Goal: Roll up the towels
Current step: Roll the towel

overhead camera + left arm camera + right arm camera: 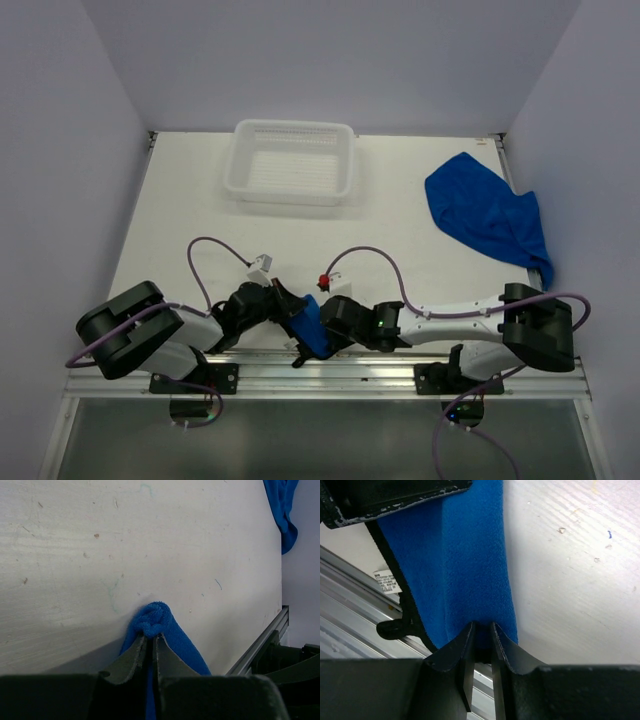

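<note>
A rolled royal-blue towel (311, 329) lies at the table's near edge between both grippers. My left gripper (290, 306) is shut on one end of it; the left wrist view shows its jaws pinching the curled end (155, 620). My right gripper (327, 322) is slightly open at the other end; the right wrist view shows its fingertips (470, 635) at the towel's edge (465, 560). A second blue towel (487, 213) lies crumpled and unrolled at the far right, also seen in the left wrist view (282, 507).
A white plastic basket (293, 162) stands at the back centre. The aluminium rail (330, 372) runs along the near edge under the rolled towel. Walls close in the table on the left, back and right.
</note>
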